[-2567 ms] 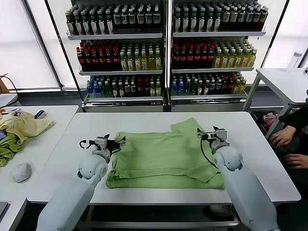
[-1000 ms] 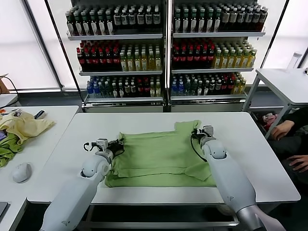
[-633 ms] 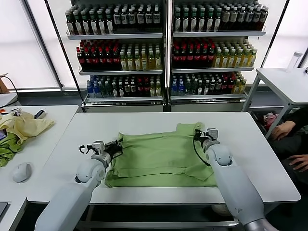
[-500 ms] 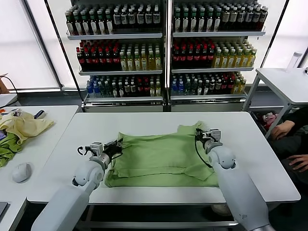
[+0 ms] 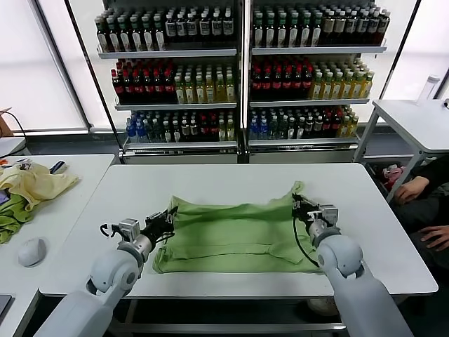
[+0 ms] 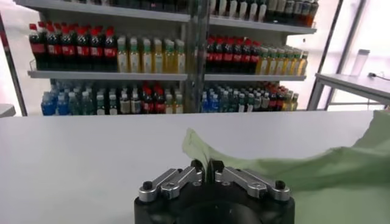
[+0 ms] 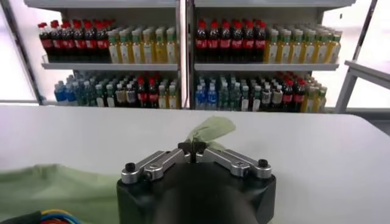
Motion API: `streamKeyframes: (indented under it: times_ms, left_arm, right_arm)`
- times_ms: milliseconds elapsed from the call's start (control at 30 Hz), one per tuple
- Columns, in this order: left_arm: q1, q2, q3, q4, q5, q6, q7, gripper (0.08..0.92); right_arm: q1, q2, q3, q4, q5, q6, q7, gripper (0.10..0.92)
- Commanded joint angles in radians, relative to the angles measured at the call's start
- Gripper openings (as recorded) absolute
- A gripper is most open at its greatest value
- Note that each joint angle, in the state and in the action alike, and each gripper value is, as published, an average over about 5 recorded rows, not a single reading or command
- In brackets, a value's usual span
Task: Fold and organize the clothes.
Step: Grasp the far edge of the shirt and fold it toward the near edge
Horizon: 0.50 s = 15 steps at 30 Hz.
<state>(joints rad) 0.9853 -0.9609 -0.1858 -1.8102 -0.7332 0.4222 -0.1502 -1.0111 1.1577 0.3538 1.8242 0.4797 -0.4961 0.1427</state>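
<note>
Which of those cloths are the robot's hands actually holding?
The light green shirt on the middle table; both hands pinch its far corners. The yellow cloth and darker green cloth lie untouched aside.

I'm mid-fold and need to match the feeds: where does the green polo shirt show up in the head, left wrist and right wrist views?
Head view: the green polo shirt lies mid-table, far edge lifted between the left gripper and right gripper.
Left wrist view: a pinched corner above the gripper, cloth trailing toward the right edge.
Right wrist view: a small flap above the gripper, more cloth at the lower left corner.
Shared landmark: the bottle shelves behind the white table.
</note>
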Motion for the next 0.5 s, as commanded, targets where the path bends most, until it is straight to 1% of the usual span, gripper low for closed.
streamKeyframes:
  times_ms: [33,233,500]
  left_arm:
    - [0.146,0.047,-0.039,-0.128,0.029,0.019,0.005,0.152]
    - [0.15,0.051,-0.029,-0.097,0.093,0.029,0.0,0.139]
    - [0.134,0.024,-0.005,-0.021,0.214,0.03,-0.002,0.139]
  right_arm:
    - [-0.228,-0.012,0.088,0.198,-0.013,-0.002,0.005,0.115]
    - [-0.281,0.006,0.108,0.181,-0.038,0.008,0.012,0.115]
    - [-0.27,0.025,0.09,0.122,-0.074,-0.006,0.029,0.115]
